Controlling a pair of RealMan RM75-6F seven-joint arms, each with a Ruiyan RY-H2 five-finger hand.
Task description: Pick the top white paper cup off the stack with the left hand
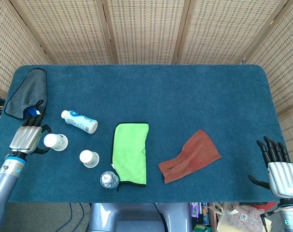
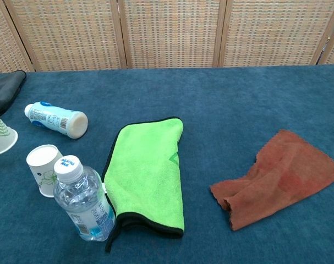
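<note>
My left hand (image 1: 25,139) holds a white paper cup (image 1: 56,141) with a green leaf print at the table's left edge, low over the blue cloth; the chest view shows only part of that cup (image 2: 0,141) at its left border. A second white cup (image 1: 89,158) stands upside down on the table to the right, apart from the hand, also seen as the upside-down cup (image 2: 44,170) in the chest view. My right hand (image 1: 278,166) hangs off the table's front right corner, fingers spread, holding nothing.
A white bottle (image 1: 79,121) lies on its side behind the cups. A water bottle (image 2: 83,199) stands by the green cloth (image 1: 132,152). A rust cloth (image 1: 189,155) lies right of centre, a dark cloth (image 1: 27,93) at the back left.
</note>
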